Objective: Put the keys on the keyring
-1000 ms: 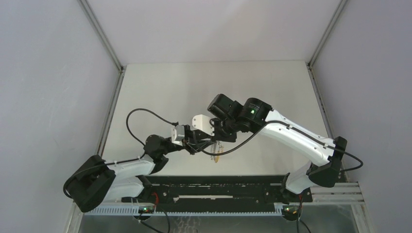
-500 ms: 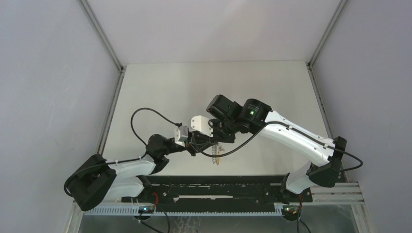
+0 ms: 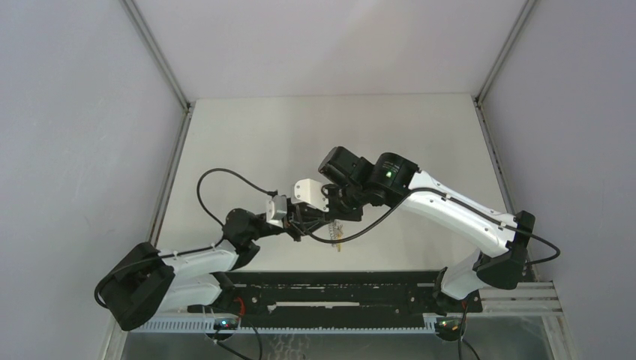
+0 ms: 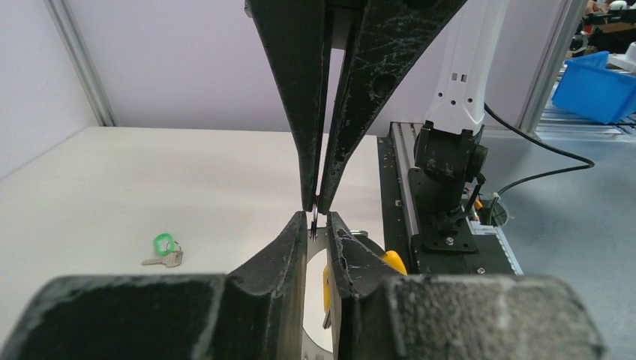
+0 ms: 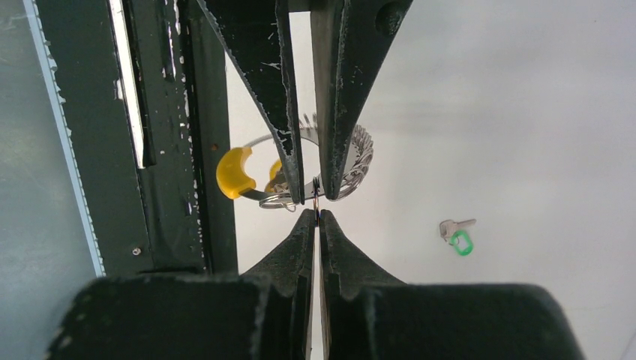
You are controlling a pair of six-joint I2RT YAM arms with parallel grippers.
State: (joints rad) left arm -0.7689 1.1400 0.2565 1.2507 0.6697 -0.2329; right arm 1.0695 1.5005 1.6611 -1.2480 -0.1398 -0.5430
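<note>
The left gripper (image 3: 309,225) is edging nearer the right gripper (image 3: 324,214), its jaws narrowing, so both are meeting above the surface (image 3: 262,142). From the left wrist, the green key (image 4: 165,251) is lying apart, awaiting its turn. From the right wrist, the right jaws are pressing together on the keyring (image 5: 361,159), steadying it with the yellow key (image 5: 234,172) dangling. Whether the left jaws are gripping, I cannot tell.

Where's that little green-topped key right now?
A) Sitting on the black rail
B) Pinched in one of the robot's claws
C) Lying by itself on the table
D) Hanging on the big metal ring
C: the green key lies flat on the white table, off to the side, with nothing touching it.
</note>
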